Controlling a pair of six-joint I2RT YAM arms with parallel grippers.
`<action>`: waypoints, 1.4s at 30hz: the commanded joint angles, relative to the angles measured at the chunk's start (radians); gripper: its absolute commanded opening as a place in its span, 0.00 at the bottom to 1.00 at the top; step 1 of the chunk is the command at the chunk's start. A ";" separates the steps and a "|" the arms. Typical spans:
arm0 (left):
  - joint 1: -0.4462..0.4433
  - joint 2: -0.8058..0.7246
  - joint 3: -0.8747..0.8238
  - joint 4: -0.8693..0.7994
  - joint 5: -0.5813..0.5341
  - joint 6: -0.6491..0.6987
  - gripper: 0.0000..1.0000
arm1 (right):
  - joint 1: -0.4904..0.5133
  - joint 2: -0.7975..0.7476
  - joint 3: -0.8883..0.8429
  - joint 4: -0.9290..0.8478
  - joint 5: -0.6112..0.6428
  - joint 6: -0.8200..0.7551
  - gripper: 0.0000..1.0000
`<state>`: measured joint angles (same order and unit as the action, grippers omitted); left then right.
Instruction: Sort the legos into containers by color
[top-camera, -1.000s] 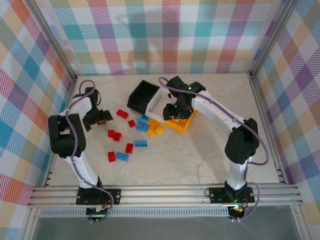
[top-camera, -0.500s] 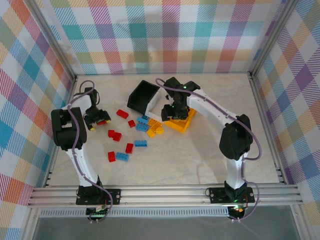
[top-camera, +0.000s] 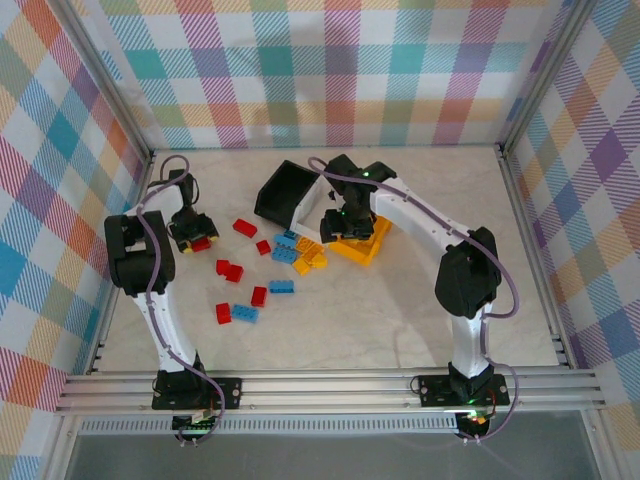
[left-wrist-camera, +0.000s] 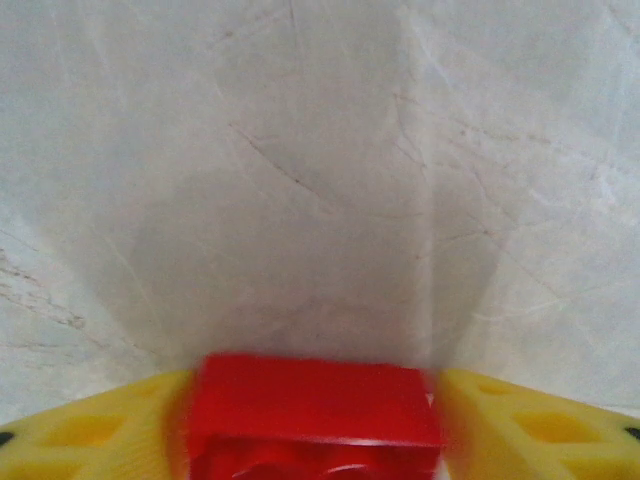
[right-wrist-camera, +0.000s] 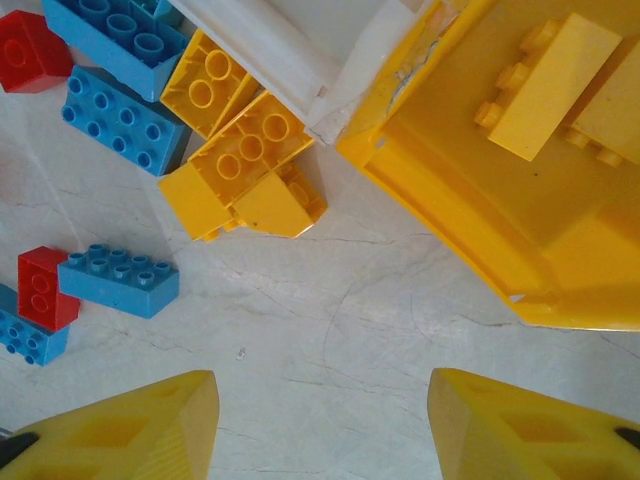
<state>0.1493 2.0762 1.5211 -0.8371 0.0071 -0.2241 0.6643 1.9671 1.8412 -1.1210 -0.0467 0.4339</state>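
Red brick (left-wrist-camera: 318, 420), rigid, light and slick-sided, sits clamped in the left gripper (left-wrist-camera: 315, 395) over bare desk (left-wrist-camera: 320, 180). Right gripper (right-wrist-camera: 320, 430) hangs wide apart and empty. Beyond it lie loose yellow bricks (right-wrist-camera: 245, 165), probably best pinched across their flat side walls, just beside the yellow bin (right-wrist-camera: 440, 190).

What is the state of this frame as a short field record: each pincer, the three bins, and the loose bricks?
left pincer: shut on a red brick, left side of the table
right pincer: open, empty, above bare table beside the yellow bin
yellow bin contents: at least two yellow bricks
black bin: next to the white bin; contents not clear
loose bricks: red, blue and yellow, scattered between the arms; yellow cluster nearest the yellow bin
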 joint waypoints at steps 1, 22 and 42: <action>0.008 0.022 0.024 -0.003 0.034 -0.002 0.55 | 0.009 0.001 0.021 -0.030 -0.008 0.010 0.58; -0.248 -0.015 0.373 -0.065 0.263 -0.206 0.48 | 0.006 -0.149 -0.172 -0.022 0.024 -0.020 0.58; -0.404 0.351 0.815 -0.152 0.214 -0.285 0.59 | 0.004 -0.211 -0.269 0.006 0.036 -0.022 0.58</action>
<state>-0.2497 2.4340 2.2799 -0.9501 0.2382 -0.5003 0.6689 1.7885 1.5932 -1.1152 -0.0158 0.4221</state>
